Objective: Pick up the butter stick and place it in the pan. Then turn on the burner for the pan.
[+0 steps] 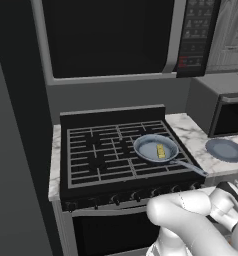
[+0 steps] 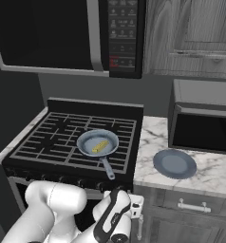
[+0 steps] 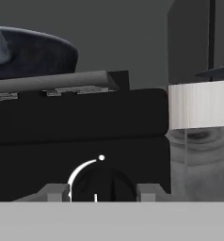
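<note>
Step in hand: the butter stick (image 1: pixel 161 150) is already lying in the pan (image 1: pixel 155 148), so the placing half reads as done; the burner step is now being worked.
Butter stick, place: it is resting on the pan's floor, slightly toward the side nearer the marble worktop (image 1: pixel 191 135), apart from the rim.
Butter stick, axis: its long axis is lying flat; in the right base view (image 2: pixel 100 146) it is running diagonally, one end toward the stove's front edge and the other toward the rear right corner.
Pan, place: it is sitting on the grates of the stove (image 1: pixel 116 150), over the right-hand burner, front-to-middle.
Pan, handle: the handle (image 2: pixel 107 167) is pointing toward the stove's front right corner, reaching the front edge.
Gripper: the gripper (image 3: pixel 102 192) is sitting low at the stove's front panel, its two finger tips (image 3: pixel 55 192) flanking a round dark knob (image 3: pixel 102 184) with a white arc; the jaws are narrowing on the knob, though a firm grip cannot be confirmed.
Next move, judged: the knob needs a settled grip and then a turn, provided it is the one serving the pan's burner.
Bystander: a round plate (image 2: pixel 174 163) is lying on the worktop beside the stove, near its front edge.
</note>
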